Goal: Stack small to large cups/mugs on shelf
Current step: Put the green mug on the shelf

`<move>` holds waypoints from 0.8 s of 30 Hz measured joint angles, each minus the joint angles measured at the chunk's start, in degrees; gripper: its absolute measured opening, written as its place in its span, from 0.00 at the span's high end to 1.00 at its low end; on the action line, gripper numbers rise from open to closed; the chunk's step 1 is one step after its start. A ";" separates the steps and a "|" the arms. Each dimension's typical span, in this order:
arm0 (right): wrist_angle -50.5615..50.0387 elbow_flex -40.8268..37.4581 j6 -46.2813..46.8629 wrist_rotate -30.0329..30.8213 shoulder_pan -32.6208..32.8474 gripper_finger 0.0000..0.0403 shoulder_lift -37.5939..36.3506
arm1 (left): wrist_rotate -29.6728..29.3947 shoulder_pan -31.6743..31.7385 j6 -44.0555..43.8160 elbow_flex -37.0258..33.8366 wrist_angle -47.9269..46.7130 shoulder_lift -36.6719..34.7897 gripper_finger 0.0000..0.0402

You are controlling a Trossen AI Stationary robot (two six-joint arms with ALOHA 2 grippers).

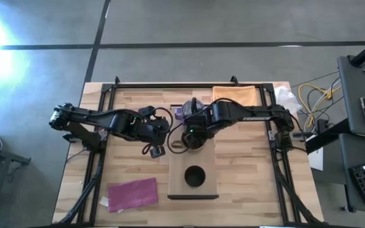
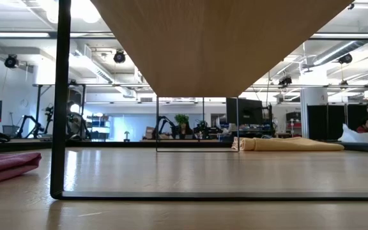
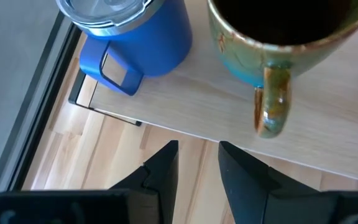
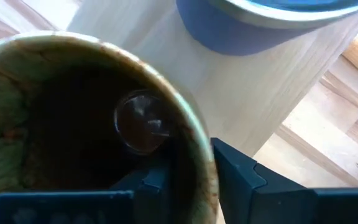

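On the wooden bench (image 1: 246,164) the right pincer (image 4: 191,180) pinches the brown mug's (image 4: 55,112) rim on the shelf (image 1: 211,183), beside the purple mug (image 3: 129,31), black cup (image 1: 194,177) nearer the front, while the left pincer (image 3: 197,168) hovers spread alongside.

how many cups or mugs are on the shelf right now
3. The black cup stands alone at the near end of the shelf. The brown mug is mid-board with the right gripper clamped on its rim. The purple mug is at the far end.
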 joint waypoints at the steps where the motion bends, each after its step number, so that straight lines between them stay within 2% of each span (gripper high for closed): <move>1: 0.16 0.29 0.00 0.01 0.00 0.78 0.00 | 0.00 0.00 0.00 0.00 0.00 0.00 0.75; 24: 0.82 0.27 -0.61 -2.82 0.91 0.77 0.00 | -0.02 0.00 -0.07 0.00 0.07 -0.02 0.75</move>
